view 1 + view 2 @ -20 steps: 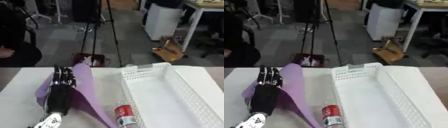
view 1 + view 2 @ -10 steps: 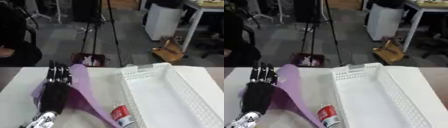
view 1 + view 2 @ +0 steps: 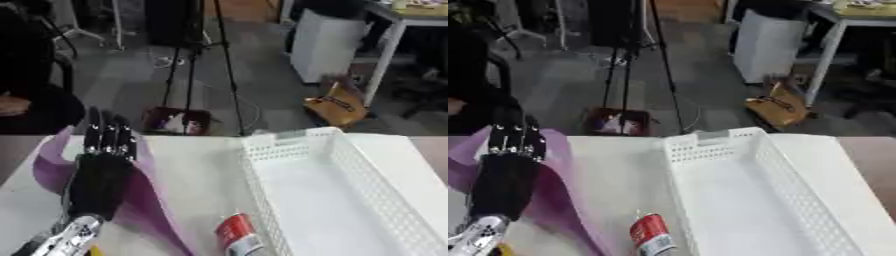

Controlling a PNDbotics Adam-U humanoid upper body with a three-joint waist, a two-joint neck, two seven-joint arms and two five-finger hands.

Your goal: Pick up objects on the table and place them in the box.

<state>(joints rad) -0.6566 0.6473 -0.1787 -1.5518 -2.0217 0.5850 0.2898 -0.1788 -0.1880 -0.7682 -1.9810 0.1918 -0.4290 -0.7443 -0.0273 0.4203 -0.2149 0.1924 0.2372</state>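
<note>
Left hand [image 3: 101,170] is raised over the purple sheet [image 3: 144,200] at the table's left edge, fingers straight, gripping the sheet. Right hand not in view. White box [image 3: 350,190] on the right half, empty. Red can [image 3: 651,234] lies at the near edge, touching or just beside the box's left wall. Risk: the dragged sheet could roll the can off the near edge. Yellow bit [image 3: 502,249] by the wrist, unclear.
</note>
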